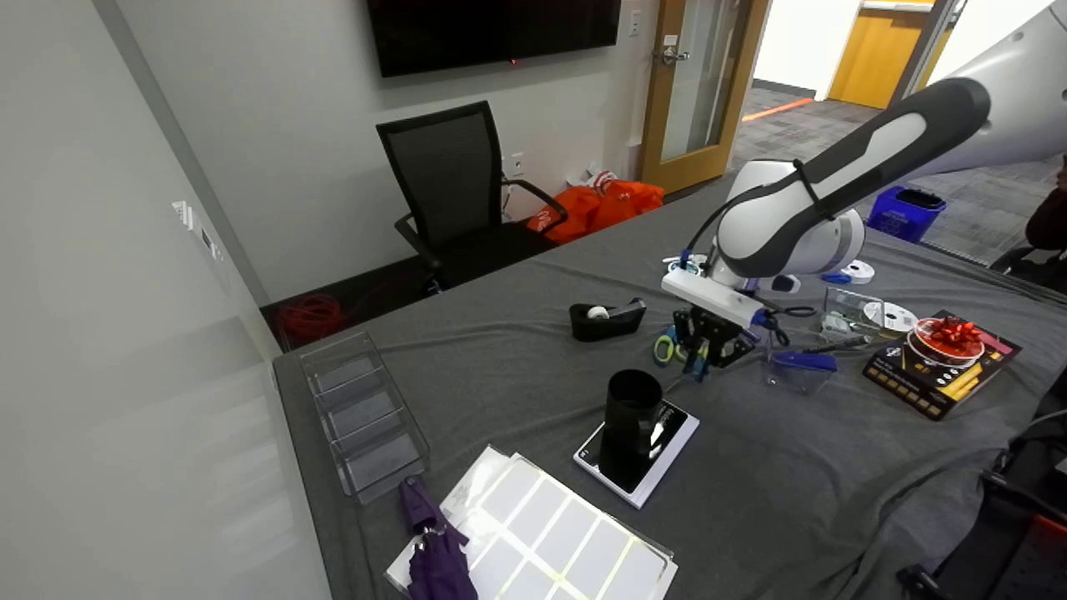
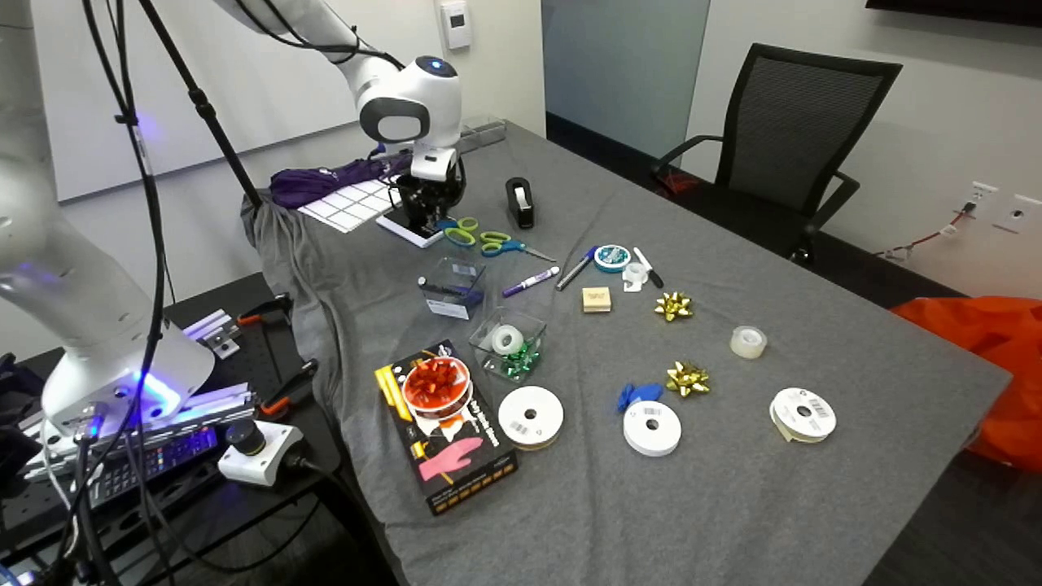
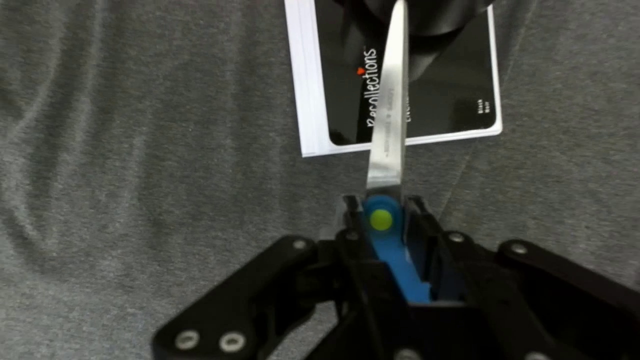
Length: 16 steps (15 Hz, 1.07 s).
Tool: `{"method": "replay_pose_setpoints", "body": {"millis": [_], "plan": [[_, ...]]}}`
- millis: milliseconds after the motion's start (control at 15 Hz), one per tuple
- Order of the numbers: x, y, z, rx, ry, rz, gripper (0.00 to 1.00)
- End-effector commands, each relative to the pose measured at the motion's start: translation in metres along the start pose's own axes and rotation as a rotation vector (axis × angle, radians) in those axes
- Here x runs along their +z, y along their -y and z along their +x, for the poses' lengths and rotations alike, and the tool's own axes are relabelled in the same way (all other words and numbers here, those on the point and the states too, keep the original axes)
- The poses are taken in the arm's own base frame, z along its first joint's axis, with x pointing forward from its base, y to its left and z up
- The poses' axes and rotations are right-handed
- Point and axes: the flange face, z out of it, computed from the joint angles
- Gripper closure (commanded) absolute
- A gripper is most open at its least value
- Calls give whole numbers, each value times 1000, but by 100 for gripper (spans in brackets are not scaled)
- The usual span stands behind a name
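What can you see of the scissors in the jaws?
The scissors have silvery, metal-looking, tapering blades, seemingly closed, a round lime-green pivot and blue handles. The jaws grip them around the pivot; no finger loops show in the wrist view. There the blades reach over the Recollections pack and the tip overlaps the black cup; contact can't be judged.
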Motion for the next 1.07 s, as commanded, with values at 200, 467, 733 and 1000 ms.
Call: {"method": "replay_pose_setpoints", "body": {"millis": [200, 467, 733, 1000], "plan": [[-48, -5, -4, -54, 2, -8, 94], [-66, -5, -14, -97, -15, 13, 94], [-85, -2, -37, -190, -123, 63, 94], [-101, 2, -82, -285, -259, 79, 94]]}}
